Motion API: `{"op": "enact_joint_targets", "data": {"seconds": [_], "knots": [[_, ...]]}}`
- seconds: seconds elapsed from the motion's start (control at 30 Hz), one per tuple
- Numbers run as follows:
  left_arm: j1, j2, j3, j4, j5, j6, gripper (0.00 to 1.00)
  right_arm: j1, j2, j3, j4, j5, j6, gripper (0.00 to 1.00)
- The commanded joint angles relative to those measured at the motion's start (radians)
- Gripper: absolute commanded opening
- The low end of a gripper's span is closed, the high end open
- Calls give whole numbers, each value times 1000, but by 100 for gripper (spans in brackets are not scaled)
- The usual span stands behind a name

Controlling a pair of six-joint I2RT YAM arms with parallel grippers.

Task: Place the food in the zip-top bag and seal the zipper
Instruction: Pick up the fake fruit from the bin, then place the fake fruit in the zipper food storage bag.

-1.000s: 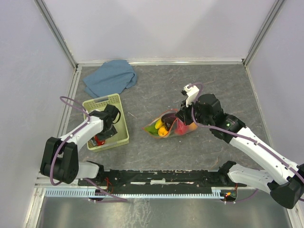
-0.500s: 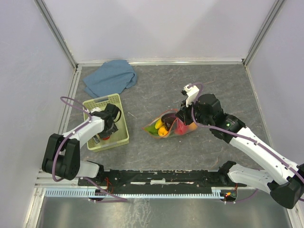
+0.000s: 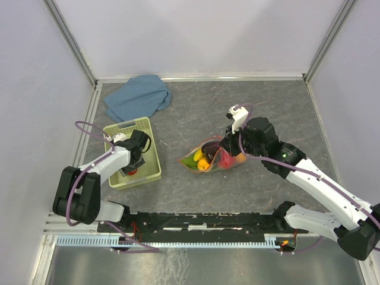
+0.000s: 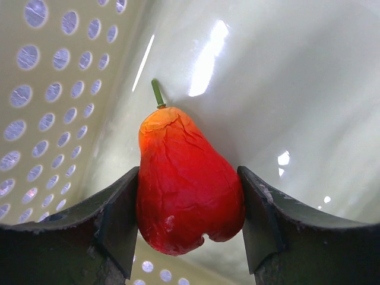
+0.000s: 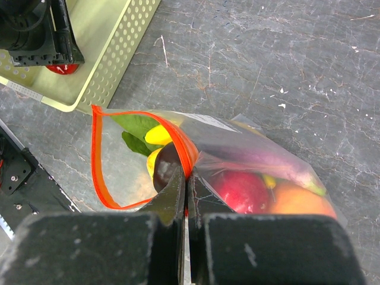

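Note:
In the left wrist view a red pear-shaped toy fruit (image 4: 187, 178) with a green stem lies on the floor of the pale green basket (image 4: 47, 89). My left gripper (image 4: 187, 199) is shut on it, a finger pressed against each side. From above, this gripper (image 3: 134, 165) is down inside the basket (image 3: 149, 135). The zip-top bag (image 5: 249, 154) lies on the table with its mouth open. It holds a yellow banana (image 5: 159, 135), a green leaf (image 5: 136, 126), a dark purple piece (image 5: 166, 169) and red and orange fruits. My right gripper (image 5: 189, 175) is shut on the bag's red-orange zipper (image 5: 95, 160).
A crumpled blue cloth (image 3: 138, 97) lies at the back left, behind the basket. Metal frame posts and pale walls close in the table on three sides. A black rail (image 3: 196, 222) runs along the near edge between the arm bases.
My left gripper's fingers have closed in onto the red fruit inside the basket. The right gripper and the bag have not moved.

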Motion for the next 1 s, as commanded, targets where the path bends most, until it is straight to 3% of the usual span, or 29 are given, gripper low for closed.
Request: {"op": "enact_joint_targets", "data": {"seconds": [0.0, 0.17, 0.63, 0.97], "knots": [[3, -82, 5, 55, 59, 88, 55, 4, 5, 33, 42, 28, -10, 2], [-10, -236, 3, 115, 211, 155, 48, 6, 19, 58, 18, 44, -12, 2], [-59, -560, 48, 273, 651, 311, 45, 5, 72, 138, -59, 37, 15, 2], [-293, -604, 66, 473, 828, 393, 45, 6, 90, 188, -115, 56, 7, 2]]}}
